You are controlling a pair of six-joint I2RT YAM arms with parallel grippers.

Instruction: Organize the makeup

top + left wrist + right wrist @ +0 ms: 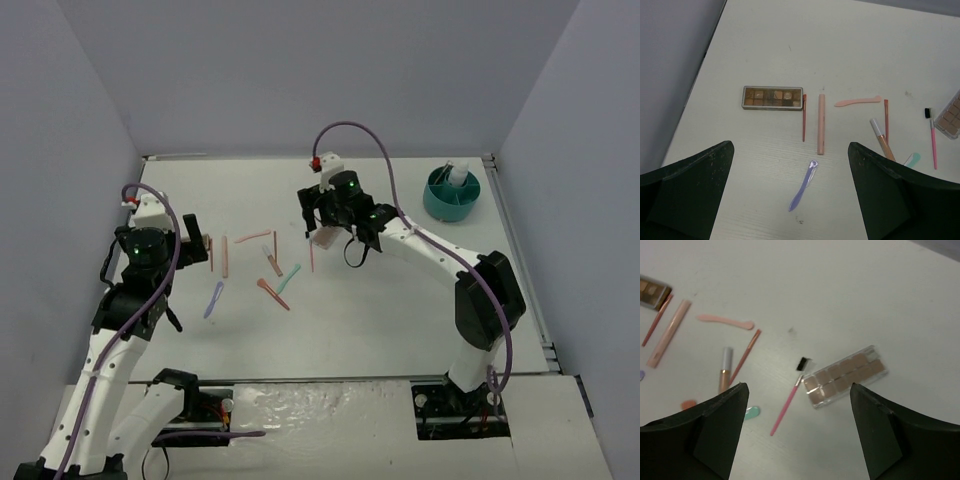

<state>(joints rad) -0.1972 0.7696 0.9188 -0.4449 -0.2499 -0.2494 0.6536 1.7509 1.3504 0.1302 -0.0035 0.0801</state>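
The makeup lies spread over the white table. Under my left gripper [791, 143], which is open and empty, lies a lilac applicator [803, 186]. Beyond it are a pale pink stick [820, 124], a thin red stick [804, 117] and a brown palette [772, 97]. My right gripper [799, 386] hangs open above the second palette [845, 376] and a pink brush [788, 405], holding nothing. A mint applicator [752, 412], a gloss tube [725, 371] and a pink spatula [725, 321] lie to its left. A small white bottle [458, 177] stands in the tub.
The teal round tub [451, 205] sits at the back right corner. Grey walls close in the table on the left, back and right. The arm bases and cables stand along the near edge.
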